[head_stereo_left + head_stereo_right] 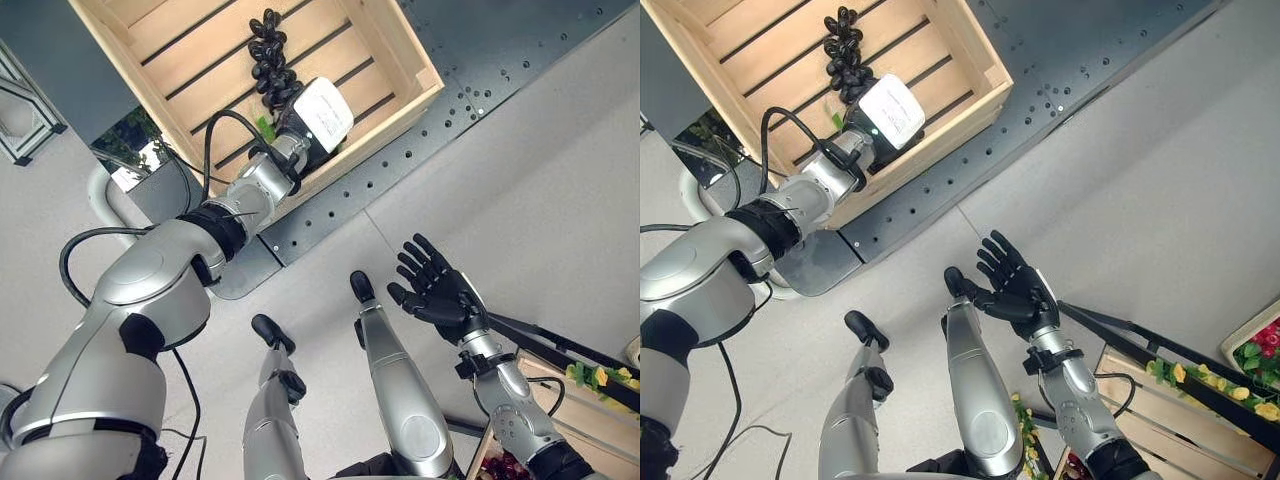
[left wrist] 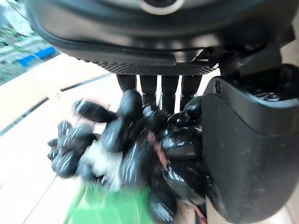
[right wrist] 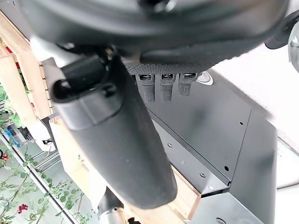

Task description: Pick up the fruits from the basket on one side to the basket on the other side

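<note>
1. While my left arm stretches into the wooden crate (image 1: 352, 45), I see the left hand (image 1: 318, 115) starting to close around the black grapes (image 1: 270, 55) on its slats.
2. My right hand (image 1: 440, 290) hovers over the floor, fingers spread, palm empty.

A crate (image 1: 400, 60) stands at the far left on a plate (image 1: 480, 90). Grapes (image 1: 272, 55) lie in it, under the left hand (image 1: 318, 115). Another crate (image 1: 1160, 410) sits near right, beside the right hand (image 1: 1015, 290).
</note>
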Motion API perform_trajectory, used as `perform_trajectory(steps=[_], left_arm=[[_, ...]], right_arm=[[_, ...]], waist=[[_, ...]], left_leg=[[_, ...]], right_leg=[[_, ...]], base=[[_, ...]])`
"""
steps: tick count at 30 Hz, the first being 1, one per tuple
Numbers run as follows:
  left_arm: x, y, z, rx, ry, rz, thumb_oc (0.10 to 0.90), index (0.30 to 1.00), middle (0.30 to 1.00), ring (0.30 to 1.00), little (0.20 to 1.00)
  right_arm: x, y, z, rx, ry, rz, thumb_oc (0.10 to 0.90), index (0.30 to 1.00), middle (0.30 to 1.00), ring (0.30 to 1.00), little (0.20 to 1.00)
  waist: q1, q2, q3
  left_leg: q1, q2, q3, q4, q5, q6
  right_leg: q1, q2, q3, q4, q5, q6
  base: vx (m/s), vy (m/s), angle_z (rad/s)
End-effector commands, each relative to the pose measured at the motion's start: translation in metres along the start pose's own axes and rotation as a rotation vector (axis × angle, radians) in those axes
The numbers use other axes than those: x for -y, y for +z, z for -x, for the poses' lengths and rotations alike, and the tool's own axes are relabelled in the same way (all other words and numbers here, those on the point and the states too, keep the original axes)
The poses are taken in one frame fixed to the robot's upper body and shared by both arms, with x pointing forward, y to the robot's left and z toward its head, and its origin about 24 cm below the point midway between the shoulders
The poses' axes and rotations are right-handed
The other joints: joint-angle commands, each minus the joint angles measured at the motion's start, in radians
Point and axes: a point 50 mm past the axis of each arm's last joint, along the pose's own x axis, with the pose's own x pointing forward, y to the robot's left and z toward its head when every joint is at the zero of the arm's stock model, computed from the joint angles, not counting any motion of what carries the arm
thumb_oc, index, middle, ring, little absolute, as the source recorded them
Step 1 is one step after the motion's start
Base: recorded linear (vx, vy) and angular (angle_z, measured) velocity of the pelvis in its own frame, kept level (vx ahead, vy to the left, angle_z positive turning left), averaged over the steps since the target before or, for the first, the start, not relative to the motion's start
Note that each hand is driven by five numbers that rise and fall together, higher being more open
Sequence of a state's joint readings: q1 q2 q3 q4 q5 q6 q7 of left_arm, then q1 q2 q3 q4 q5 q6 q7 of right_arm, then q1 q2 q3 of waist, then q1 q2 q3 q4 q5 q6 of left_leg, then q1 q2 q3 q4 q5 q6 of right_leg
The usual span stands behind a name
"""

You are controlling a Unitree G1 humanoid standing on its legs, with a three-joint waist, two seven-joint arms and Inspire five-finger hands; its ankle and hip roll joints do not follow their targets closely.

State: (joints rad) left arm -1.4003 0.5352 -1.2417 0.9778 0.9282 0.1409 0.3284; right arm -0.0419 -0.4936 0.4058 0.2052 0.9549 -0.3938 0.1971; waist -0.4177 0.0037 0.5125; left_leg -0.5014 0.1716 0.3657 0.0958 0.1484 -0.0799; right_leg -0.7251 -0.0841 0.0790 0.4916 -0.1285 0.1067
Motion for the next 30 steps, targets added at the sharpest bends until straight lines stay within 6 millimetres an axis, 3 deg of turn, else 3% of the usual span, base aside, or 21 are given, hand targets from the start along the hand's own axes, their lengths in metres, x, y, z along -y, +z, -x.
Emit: perform_trajectory(steps=[1,11,19,30], left_arm=[[-0.019,-0.078,0.003,-0.305,0.147,-0.057,0.400,0.300,0.300,0.300,0.300],[-0.022,-0.086,0.008,-0.344,0.294,-0.024,0.400,0.300,0.300,0.300,0.300],[-0.029,-0.096,0.023,-0.432,0.595,0.160,0.400,0.300,0.300,0.300,0.300],[-0.030,-0.090,0.027,-0.419,0.681,0.280,0.400,0.300,0.300,0.300,0.300]], right_arm=[[-0.009,0.014,-0.008,0.149,0.020,-0.056,0.800,0.900,0.900,0.900,0.900],[-0.012,0.014,-0.006,0.158,0.031,-0.054,0.800,0.900,0.900,0.900,0.900],[-0.013,0.018,0.001,0.177,0.039,-0.042,0.800,0.900,0.900,0.900,0.900],[-0.018,0.022,0.000,0.181,0.042,-0.040,0.800,0.900,0.900,0.900,0.900]], waist=[[-0.041,-0.078,0.007],[-0.042,-0.082,0.007],[-0.025,-0.065,0.007],[-0.014,-0.064,0.007]], left_leg=[[-0.004,0.054,0.020,0.197,-0.057,-0.067],[0.009,0.051,0.022,0.190,-0.064,-0.064],[0.056,0.046,0.016,0.164,-0.060,-0.060],[0.089,0.044,0.014,0.137,-0.067,-0.052]], right_leg=[[0.060,0.080,-0.060,-0.239,0.220,-0.068],[0.064,0.085,-0.060,-0.237,0.222,-0.071],[0.103,0.085,-0.063,-0.241,0.209,-0.073],[0.133,0.085,-0.072,-0.245,0.200,-0.072]], base=[[0.00,0.000,0.00],[0.00,0.001,-0.01],[0.00,0.008,0.00],[0.00,0.000,0.00]])
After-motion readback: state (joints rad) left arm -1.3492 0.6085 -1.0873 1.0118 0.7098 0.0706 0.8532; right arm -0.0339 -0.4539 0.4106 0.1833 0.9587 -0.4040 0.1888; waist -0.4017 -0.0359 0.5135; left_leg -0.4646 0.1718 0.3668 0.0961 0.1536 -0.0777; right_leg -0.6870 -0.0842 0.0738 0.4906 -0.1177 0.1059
